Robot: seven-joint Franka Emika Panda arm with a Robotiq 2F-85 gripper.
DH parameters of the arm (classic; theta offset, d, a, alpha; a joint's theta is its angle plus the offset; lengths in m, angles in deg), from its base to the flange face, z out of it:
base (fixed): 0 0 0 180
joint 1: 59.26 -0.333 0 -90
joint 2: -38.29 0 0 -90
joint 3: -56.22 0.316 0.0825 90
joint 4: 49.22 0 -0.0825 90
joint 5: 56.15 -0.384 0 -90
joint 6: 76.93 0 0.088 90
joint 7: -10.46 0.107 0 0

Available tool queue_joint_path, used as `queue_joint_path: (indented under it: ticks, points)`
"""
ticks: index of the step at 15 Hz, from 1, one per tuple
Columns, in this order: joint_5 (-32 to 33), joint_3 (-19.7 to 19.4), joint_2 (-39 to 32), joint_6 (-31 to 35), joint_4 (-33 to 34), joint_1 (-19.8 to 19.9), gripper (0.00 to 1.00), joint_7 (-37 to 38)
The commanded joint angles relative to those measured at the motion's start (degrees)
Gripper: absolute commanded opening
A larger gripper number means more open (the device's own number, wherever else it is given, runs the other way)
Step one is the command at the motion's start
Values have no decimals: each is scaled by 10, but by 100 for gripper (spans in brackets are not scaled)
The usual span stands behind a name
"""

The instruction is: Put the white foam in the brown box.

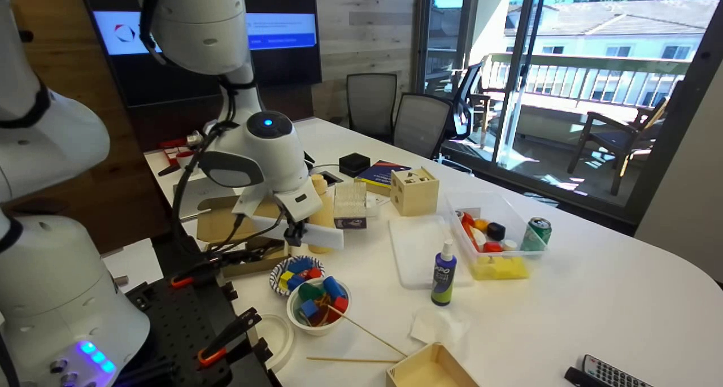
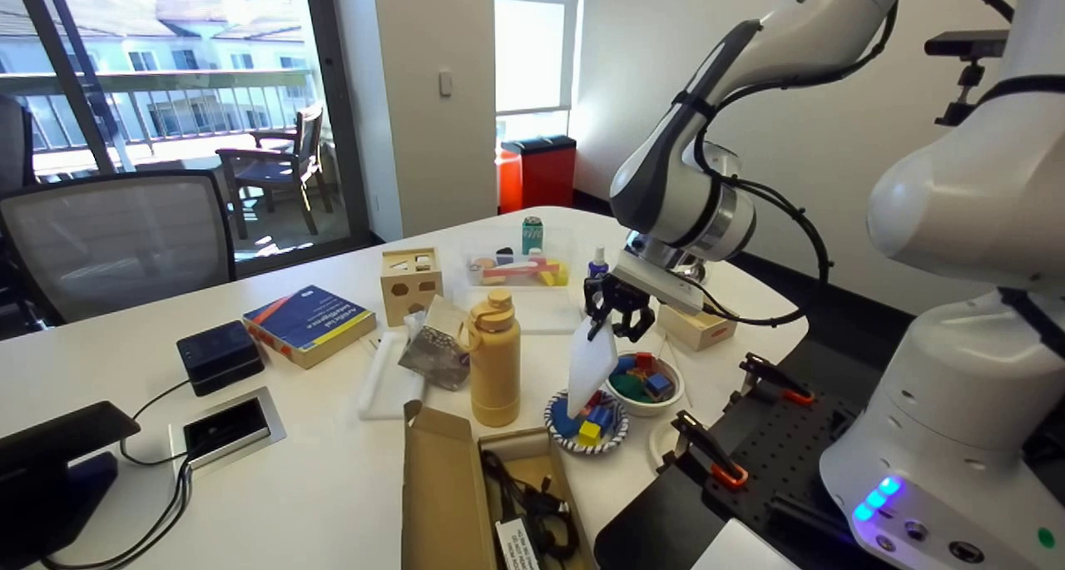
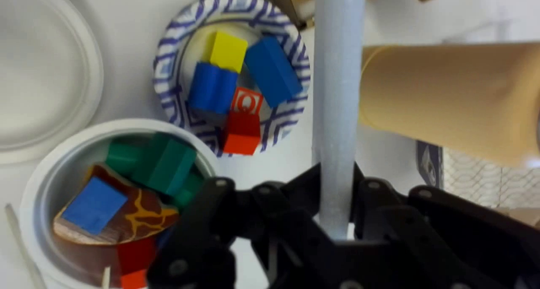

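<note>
Hand [image 3: 336, 192] is clamped on the white foam [image 2: 591, 369] above the desk [image 1: 542, 313] near its robot-side edge; clear the bottle [image 2: 495, 362], align lengthwise over the brown box [image 2: 441, 495] by that edge, then lower.

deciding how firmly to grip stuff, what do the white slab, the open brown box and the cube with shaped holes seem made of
The white slab: probably foam, fairly matte, going by its even white faces; plastic isn't ruled out. The brown box: cardboard, dull finish, from its plain folded panels. The cube with shaped holes: likely unpainted wood, smooth, from its pale tan faces.
</note>
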Motion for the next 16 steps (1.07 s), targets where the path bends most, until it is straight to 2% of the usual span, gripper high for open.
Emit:
queue_joint_path:
  ticks: [1,5,10,13,15,16]
  points:
    - [-2,93,17,-118,1,108,3,-84]
    - [8,167,23,-255,11,188,3,-145]
    - [41,230,42,-438,27,266,3,-114]
    - [56,243,48,-521,45,279,3,-91]
    - [63,236,45,-559,61,263,3,-79]
    - [62,235,46,-557,63,251,3,-74]
